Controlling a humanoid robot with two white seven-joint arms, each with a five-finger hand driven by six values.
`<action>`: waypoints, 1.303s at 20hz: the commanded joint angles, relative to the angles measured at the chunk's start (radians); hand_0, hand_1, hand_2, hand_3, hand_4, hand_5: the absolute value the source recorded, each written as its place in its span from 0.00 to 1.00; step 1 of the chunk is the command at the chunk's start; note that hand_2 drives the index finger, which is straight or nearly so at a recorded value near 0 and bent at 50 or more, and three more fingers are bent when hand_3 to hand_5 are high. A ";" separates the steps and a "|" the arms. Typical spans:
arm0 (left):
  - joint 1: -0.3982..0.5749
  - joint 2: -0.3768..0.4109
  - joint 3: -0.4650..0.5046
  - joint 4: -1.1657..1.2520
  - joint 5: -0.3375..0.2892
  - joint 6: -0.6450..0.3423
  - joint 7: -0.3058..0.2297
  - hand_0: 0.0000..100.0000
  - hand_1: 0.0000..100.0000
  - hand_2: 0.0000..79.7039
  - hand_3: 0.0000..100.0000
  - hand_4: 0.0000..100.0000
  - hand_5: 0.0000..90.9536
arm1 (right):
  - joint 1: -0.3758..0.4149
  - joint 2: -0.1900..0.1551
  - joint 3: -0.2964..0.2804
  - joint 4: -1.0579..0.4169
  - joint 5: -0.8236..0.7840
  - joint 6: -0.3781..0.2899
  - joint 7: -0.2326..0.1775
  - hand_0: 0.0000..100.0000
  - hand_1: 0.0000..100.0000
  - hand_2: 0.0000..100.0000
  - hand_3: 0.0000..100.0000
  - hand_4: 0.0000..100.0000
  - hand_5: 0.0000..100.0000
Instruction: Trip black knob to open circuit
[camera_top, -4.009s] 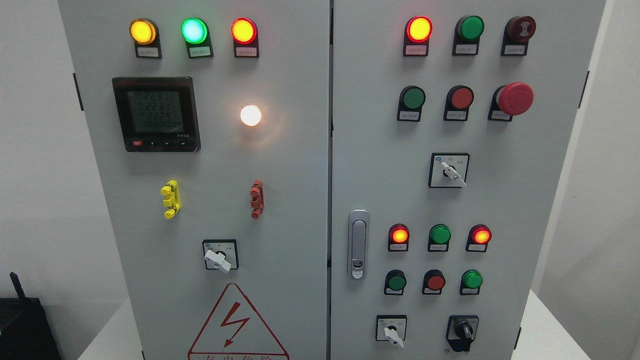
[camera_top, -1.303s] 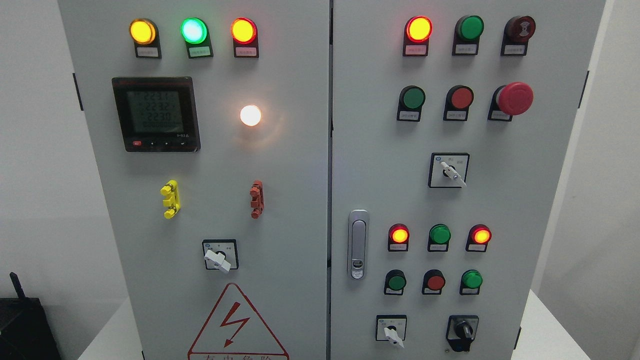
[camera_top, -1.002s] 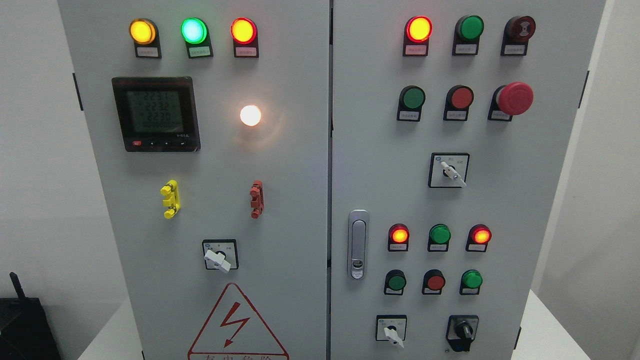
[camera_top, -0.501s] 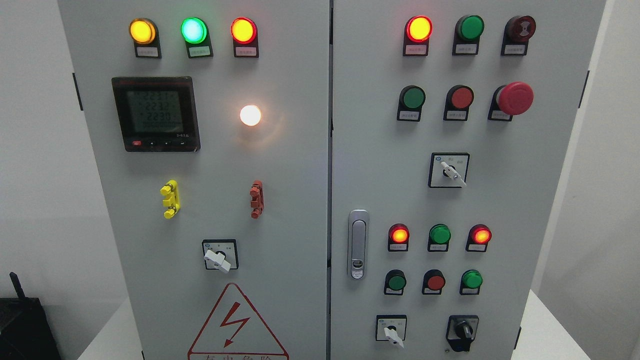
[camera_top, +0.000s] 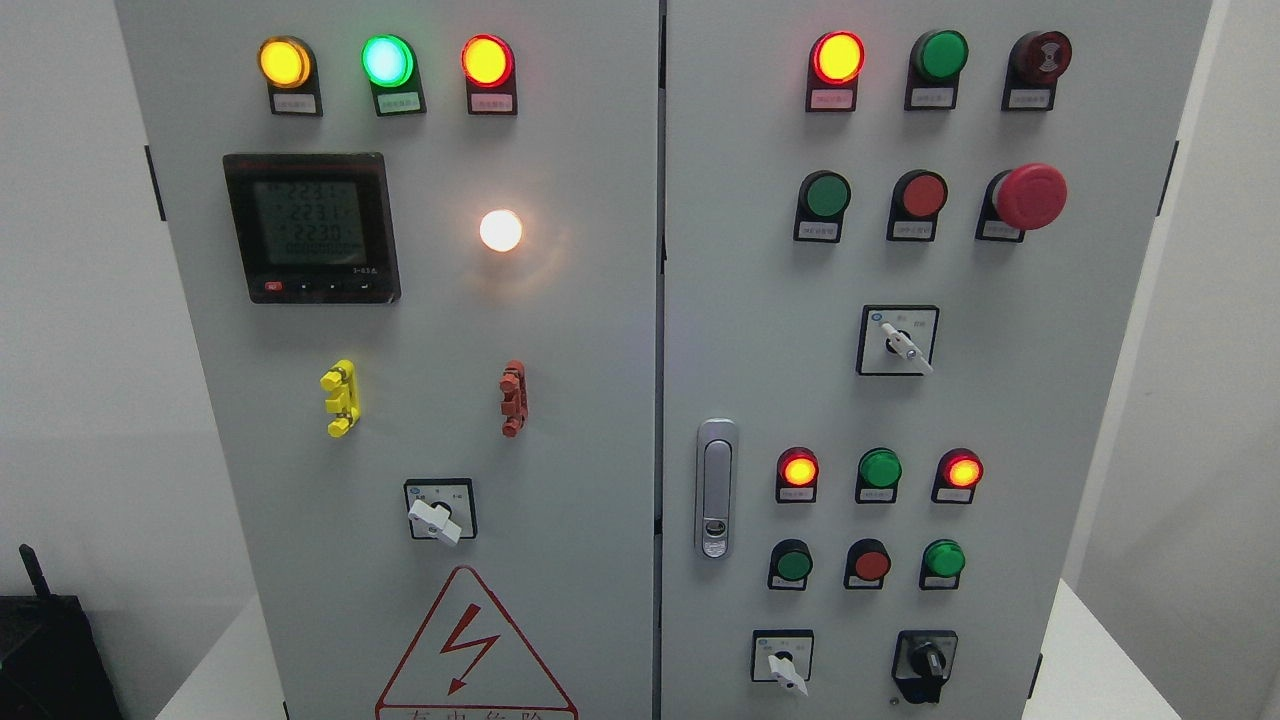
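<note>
The black knob (camera_top: 926, 662) sits on a black plate at the bottom right of the grey cabinet's right door (camera_top: 1000, 400), its handle pointing roughly straight down. Left of it is a white selector switch (camera_top: 783, 666) pointing down-right. Neither of my hands nor any arm shows in the head view.
The right door also carries lit red lamps (camera_top: 837, 57), green and red push buttons, a red mushroom stop button (camera_top: 1030, 197), another white selector (camera_top: 903, 343) and a metal door latch (camera_top: 715, 488). The left door has a digital meter (camera_top: 312, 227), coloured lamps and a white selector (camera_top: 436, 518). A black device (camera_top: 50, 650) sits lower left.
Only the digits on the meter flicker; nothing else has moved.
</note>
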 joint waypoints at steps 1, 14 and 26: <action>0.000 0.000 0.000 -0.025 0.000 0.000 0.000 0.12 0.39 0.00 0.00 0.00 0.00 | -0.068 -0.007 -0.040 -0.094 -0.009 0.039 0.005 0.00 0.08 0.00 0.93 0.86 0.78; 0.000 0.000 0.000 -0.025 0.000 0.000 0.000 0.12 0.39 0.00 0.00 0.00 0.00 | -0.151 -0.005 -0.048 -0.121 -0.044 0.131 0.005 0.00 0.07 0.00 1.00 0.94 0.87; 0.000 0.000 0.000 -0.025 0.000 0.000 0.000 0.12 0.39 0.00 0.00 0.00 0.00 | -0.218 0.010 -0.032 -0.120 -0.042 0.185 0.010 0.00 0.07 0.00 1.00 0.95 0.88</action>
